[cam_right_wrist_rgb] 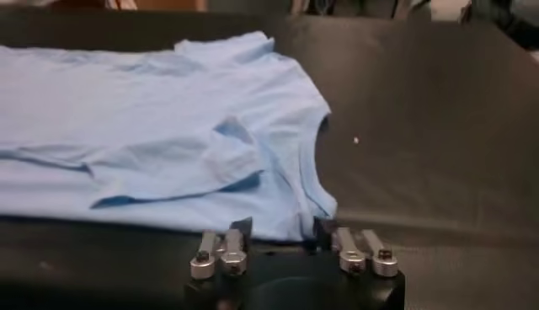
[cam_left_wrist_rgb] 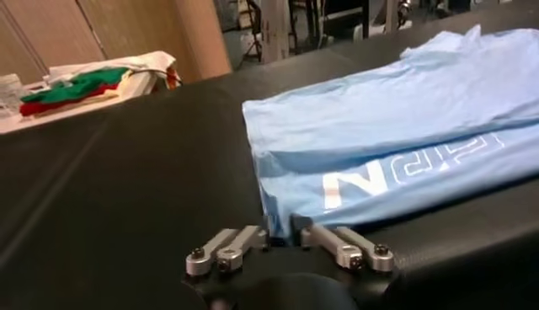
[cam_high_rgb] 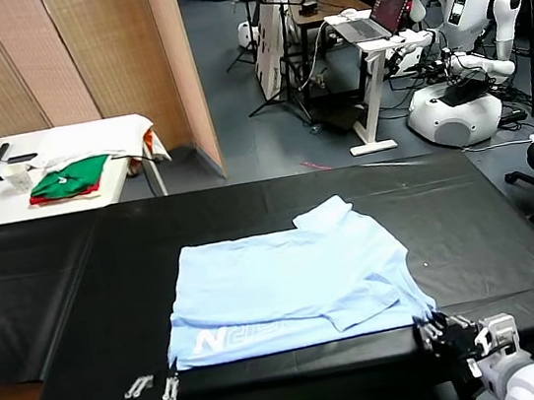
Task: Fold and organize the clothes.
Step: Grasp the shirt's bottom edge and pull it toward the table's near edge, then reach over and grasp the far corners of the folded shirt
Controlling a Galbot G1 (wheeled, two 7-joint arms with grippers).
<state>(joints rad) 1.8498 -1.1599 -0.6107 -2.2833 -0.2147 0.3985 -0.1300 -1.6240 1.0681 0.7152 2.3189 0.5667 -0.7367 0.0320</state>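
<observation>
Shirt (cam_high_rgb: 288, 281) between two open claws

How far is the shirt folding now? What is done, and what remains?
Done: the shirt lies on the black table, its near part folded over, logo on top. In hand: nothing. The left pincer and right pincer stand open at the near edge, one at each corner, not holding the cloth. Left: probably more folds, since the shirt is wide with the collar spread, then tidying.

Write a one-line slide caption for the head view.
Light-blue shirt lies partly folded on the black table, the open left gripper and right gripper at its near corners.
</observation>
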